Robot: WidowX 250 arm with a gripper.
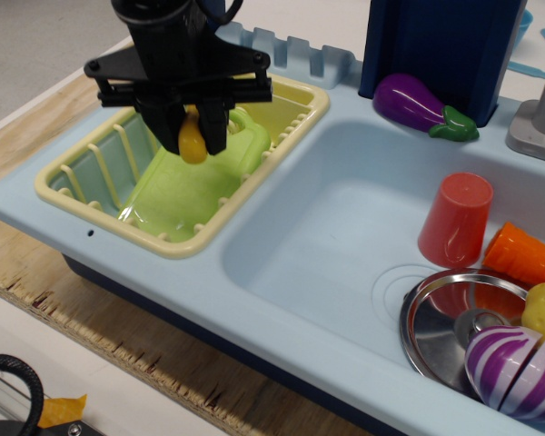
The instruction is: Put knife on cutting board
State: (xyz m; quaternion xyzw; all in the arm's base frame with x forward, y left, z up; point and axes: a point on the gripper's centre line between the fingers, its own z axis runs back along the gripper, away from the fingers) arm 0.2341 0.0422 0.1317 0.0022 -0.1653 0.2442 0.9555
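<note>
The light-green cutting board (177,191) lies tilted in the cream-yellow dish rack (82,195) at the left. My black gripper (193,138) hangs right over the board and is shut on the knife (193,141). Only the knife's glossy yellow handle shows between the fingers, pointing down, just above the board's upper half. Its blade is hidden in the gripper. I cannot tell whether the handle touches the board.
A light-blue sink basin (336,245) lies to the right. In it stand a red cup (454,218), an orange carrot (525,254) and a metal plate (440,318) with a purple onion (518,368). A purple eggplant (422,107) rests on the back ledge by the dark-blue tower (436,45).
</note>
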